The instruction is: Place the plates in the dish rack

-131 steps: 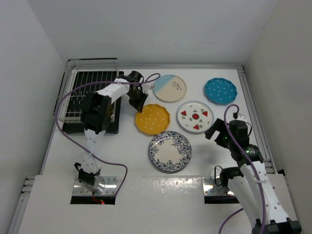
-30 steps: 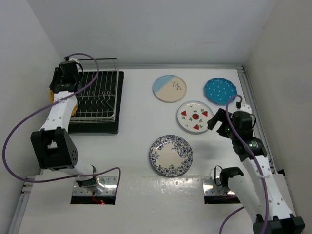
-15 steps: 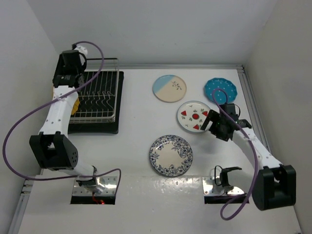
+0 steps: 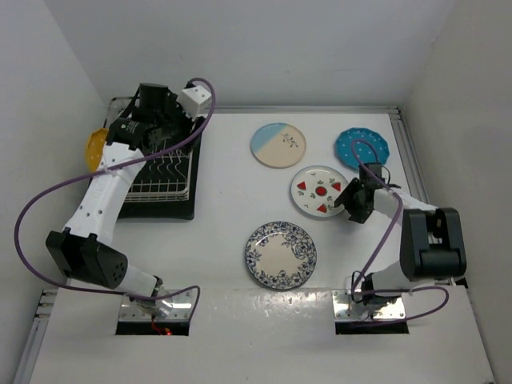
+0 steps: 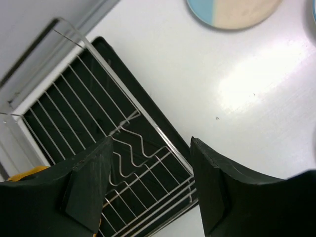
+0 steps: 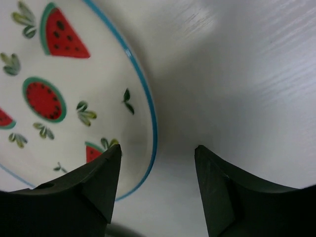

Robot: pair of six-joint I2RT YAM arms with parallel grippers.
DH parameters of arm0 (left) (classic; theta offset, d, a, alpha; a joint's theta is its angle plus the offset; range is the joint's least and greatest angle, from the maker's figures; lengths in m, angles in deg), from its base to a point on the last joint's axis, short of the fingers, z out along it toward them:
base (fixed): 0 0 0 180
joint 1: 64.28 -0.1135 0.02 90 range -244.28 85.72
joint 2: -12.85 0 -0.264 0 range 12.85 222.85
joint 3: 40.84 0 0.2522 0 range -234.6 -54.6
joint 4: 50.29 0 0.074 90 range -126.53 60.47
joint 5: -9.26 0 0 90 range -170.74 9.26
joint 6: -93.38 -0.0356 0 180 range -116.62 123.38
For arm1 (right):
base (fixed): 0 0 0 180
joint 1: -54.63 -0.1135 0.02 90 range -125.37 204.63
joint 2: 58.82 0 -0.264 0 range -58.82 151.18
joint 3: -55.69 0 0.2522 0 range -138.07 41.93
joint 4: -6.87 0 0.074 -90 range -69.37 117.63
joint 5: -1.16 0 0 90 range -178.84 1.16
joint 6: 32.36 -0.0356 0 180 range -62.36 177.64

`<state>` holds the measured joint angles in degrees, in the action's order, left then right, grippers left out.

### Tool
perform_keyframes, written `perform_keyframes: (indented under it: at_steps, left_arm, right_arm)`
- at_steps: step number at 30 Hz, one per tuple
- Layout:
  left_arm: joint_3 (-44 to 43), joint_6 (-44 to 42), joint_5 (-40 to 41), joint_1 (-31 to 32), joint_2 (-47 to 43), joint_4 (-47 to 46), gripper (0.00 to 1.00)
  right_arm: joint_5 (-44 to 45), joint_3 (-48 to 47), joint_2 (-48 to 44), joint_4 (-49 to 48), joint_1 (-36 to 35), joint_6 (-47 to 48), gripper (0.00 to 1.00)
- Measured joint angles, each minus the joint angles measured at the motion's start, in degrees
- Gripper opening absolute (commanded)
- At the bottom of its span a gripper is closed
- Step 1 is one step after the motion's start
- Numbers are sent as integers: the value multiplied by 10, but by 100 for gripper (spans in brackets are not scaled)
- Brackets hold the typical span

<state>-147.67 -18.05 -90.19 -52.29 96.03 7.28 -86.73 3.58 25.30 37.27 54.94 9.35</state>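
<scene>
From above, the yellow dotted scalloped plate (image 4: 95, 149) is sitting at the left edge of the silver-white wire dish rack (image 4: 160, 176). The blue floral plate (image 4: 280, 251) and three more are lying flat on the white table (image 4: 224, 232).

Left wrist: the left gripper (image 5: 150, 145) is hovering over the rack, jaws spread and empty.

Right wrist: the right gripper (image 6: 158, 153) is straddling the rim of the white red-fruit plate (image 6: 59, 98), jaws apart and nothing pinched yet. The rim wants seating deep between the fingers before any squeeze, then a gentle lift.
</scene>
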Motion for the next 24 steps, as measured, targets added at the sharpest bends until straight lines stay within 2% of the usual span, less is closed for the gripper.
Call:
perform_keyframes:
  at_steps: [2,4,5,8,9,10,17,20,24]
  left_arm:
    - [10,1,-7,1,0,9,68]
    - [21,2,-9,3,0,17,68]
    - [26,2,-11,5,0,18,68]
    - [38,4,-15,10,0,25,68]
    - [42,3,-15,12,0,26,68]
    - [45,3,-15,13,0,28,68]
    - [53,3,-14,18,0,33,68]
    - [53,-1,-13,26,1,33,68]
    - [47,-5,-15,44,12,34,68]
  right_arm:
    - [-8,-10,41,-9,8,-3,54]
    - [-17,-29,62,-23,15,-4,40]
    - [-21,-31,70,-32,16,-6,28]
    - [-32,-28,76,-49,19,-15,12]
    - [-39,-26,76,-55,20,-17,3]
    - [-46,-24,76,-60,23,-20,0]
    - [-76,-13,64,-88,31,13,0]
    - [-51,-8,17,-85,10,59,0]
    - [12,-19,-49,-89,-53,157,0]
